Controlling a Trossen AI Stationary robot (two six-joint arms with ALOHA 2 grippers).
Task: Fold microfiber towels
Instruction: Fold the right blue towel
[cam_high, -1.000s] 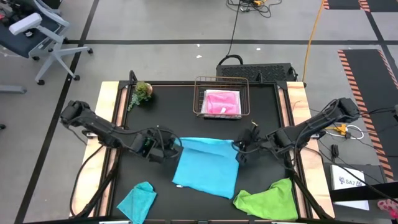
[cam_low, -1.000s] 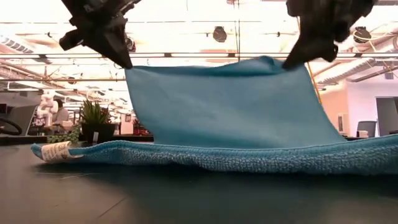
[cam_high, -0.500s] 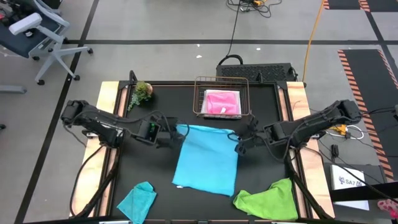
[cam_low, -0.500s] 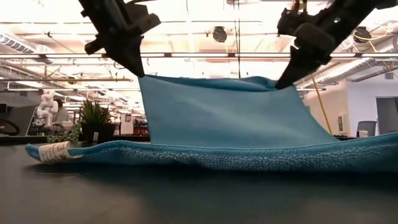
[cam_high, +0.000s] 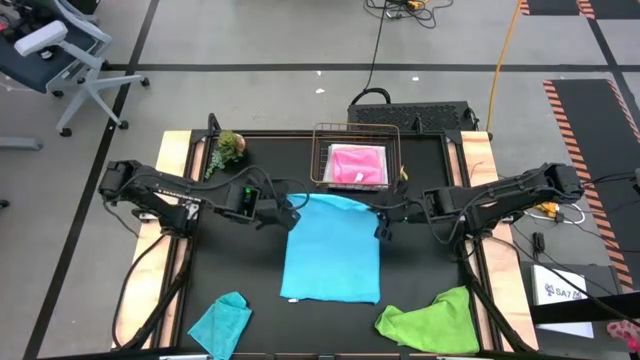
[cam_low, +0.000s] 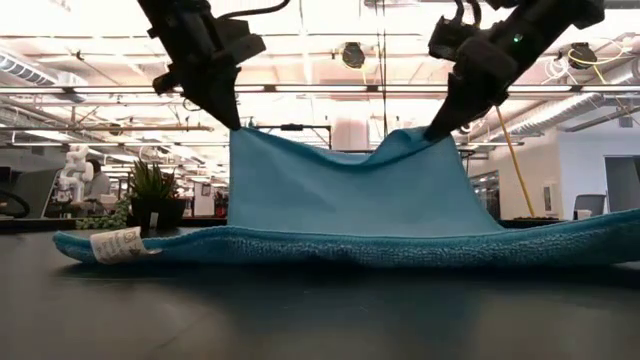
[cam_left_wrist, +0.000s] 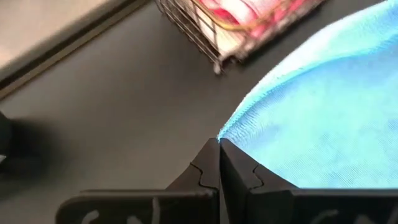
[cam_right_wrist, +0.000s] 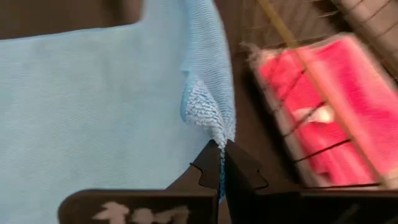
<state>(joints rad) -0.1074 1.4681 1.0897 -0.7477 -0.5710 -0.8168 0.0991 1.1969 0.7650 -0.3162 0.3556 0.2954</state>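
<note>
Sky-blue towel (cam_high: 332, 250) lies mid-table from above; you pinch its far corners with left gripper (cam_high: 287, 212) and right gripper (cam_high: 383, 224), both clamped. Low view: soft, light, it sags between holds. Wrist views: wire basket (cam_left_wrist: 205, 34) with pink towel (cam_right_wrist: 323, 93) crowds just beyond.

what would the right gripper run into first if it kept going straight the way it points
Probably the wire basket holding the hot pink towel. The right gripper, shut on the sky blue towel corner, faces it; depth is unclear.
</note>
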